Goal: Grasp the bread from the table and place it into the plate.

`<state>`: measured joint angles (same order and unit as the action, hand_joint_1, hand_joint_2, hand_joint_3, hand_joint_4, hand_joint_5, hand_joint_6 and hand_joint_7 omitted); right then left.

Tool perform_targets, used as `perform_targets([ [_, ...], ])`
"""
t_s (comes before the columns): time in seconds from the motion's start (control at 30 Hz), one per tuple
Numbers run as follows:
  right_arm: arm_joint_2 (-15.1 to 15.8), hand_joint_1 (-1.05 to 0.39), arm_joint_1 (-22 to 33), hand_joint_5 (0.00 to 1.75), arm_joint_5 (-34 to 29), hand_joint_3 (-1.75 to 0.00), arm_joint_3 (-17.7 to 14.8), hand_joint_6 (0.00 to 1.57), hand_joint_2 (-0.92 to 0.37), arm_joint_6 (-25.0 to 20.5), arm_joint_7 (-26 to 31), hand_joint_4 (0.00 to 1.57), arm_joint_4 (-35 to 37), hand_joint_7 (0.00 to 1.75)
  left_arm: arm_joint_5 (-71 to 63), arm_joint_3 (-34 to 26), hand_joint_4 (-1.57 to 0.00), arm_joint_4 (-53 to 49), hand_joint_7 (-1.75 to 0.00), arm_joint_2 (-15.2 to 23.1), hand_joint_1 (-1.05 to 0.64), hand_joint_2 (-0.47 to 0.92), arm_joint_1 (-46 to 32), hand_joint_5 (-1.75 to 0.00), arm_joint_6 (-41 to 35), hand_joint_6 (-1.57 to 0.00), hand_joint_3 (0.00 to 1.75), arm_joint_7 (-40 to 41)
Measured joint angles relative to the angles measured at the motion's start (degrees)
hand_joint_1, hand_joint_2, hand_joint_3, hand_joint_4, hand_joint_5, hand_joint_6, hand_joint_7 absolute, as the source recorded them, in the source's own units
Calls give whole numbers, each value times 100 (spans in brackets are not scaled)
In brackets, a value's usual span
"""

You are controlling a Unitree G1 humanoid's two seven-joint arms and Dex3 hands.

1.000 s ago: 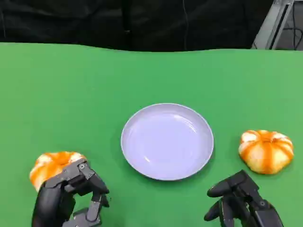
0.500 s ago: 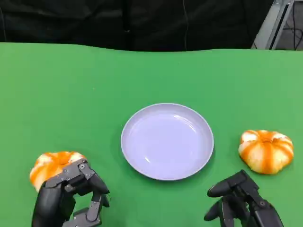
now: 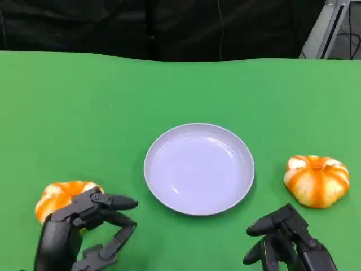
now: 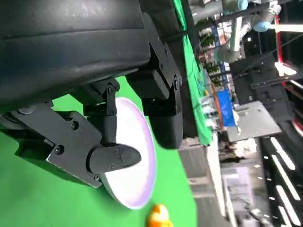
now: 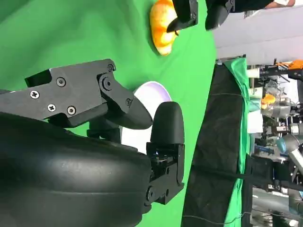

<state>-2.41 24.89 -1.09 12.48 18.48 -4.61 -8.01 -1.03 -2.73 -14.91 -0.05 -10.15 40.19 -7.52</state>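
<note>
Two orange-and-white round breads lie on the green table. One bread (image 3: pixel 59 196) is at the near left, the other bread (image 3: pixel 317 179) at the right. A pale lilac plate (image 3: pixel 198 168) sits between them with nothing in it. My left hand (image 3: pixel 84 232) is just in front of the left bread, overlapping its near edge, fingers spread toward the plate and holding nothing. My right hand (image 3: pixel 285 240) hovers in front of the right bread, apart from it, fingers loosely apart. The right wrist view shows the left bread (image 5: pixel 162 27), the plate (image 5: pixel 152 91) and left-hand fingers (image 5: pixel 188 13) by the bread.
The green table (image 3: pixel 113 101) stretches open behind the plate to a dark curtain. A grey metal frame (image 3: pixel 330 25) stands at the far right corner. In the left wrist view the plate (image 4: pixel 139 165) and the right bread (image 4: pixel 158 216) lie beyond my fingers (image 4: pixel 113 158).
My left hand's fingers have uncurled and now reach out to the right, toward the plate. The breads, plate and right hand have not moved.
</note>
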Motion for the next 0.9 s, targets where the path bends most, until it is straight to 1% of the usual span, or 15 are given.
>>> perform_targets([
  [0.03, 0, -27, 1, 175, -2, -99, 4, 15, -92, 0, 0, 31, -1, 175, -165, -18, -60, 32, -15, 54, -16, 92, 1, -57, -4, -70, 11, 86],
  [0.07, -1, -28, 8, 175, -2, -99, 7, 15, -92, 0, 0, 31, -5, 175, -369, -44, -58, 63, -11, 106, -17, 92, 3, -51, -24, -68, 10, 210],
  [0.1, -3, -28, 19, 175, -2, -99, 12, 14, -92, -5, 1, 30, -14, 175, -603, -78, -52, 98, -5, 172, -25, 92, 4, -41, -68, -63, 8, 335],
  [0.23, 1, -27, 64, 175, -12, -98, 28, 14, -92, -10, 4, 29, -41, 175, -2017, -194, -43, 474, 0, 479, -35, 92, -3, -27, -587, -53, 5, 1105],
  [0.33, 0, -27, 67, 175, -22, -99, 28, 14, -92, -10, 15, 29, -40, 175, -2816, -189, -40, 701, 0, 696, -35, 92, -4, -19, -935, -47, 7, 1539],
  [0.43, -5, -27, 69, 175, -24, -99, 37, 15, -92, -14, 40, 30, -42, 175, -3369, -131, -35, 911, 0, 983, -40, 92, -17, -14, -1212, -43, 9, 1723],
  [0.57, -16, -26, 75, 175, 9, -101, 59, 14, -92, -49, 41, 31, -45, 175, -4391, 57, -31, 1315, 0, 1320, -43, 92, -80, -10, -2013, -38, 8, 1830],
  [0.7, -35, -27, 87, 175, 5, -99, 96, 14, -92, -97, 54, 30, -55, 175, -5006, 332, -25, 1537, 0, 1487, -47, 92, -87, -6, -2827, -31, 9, 1801],
  [0.9, -55, -27, 94, 175, -12, -98, 138, 16, -92, -98, 108, 30, -86, 175, -5543, 724, -23, 1614, 0, 1630, -47, 92, -22, -5, -3940, -28, 8, 1408],
])
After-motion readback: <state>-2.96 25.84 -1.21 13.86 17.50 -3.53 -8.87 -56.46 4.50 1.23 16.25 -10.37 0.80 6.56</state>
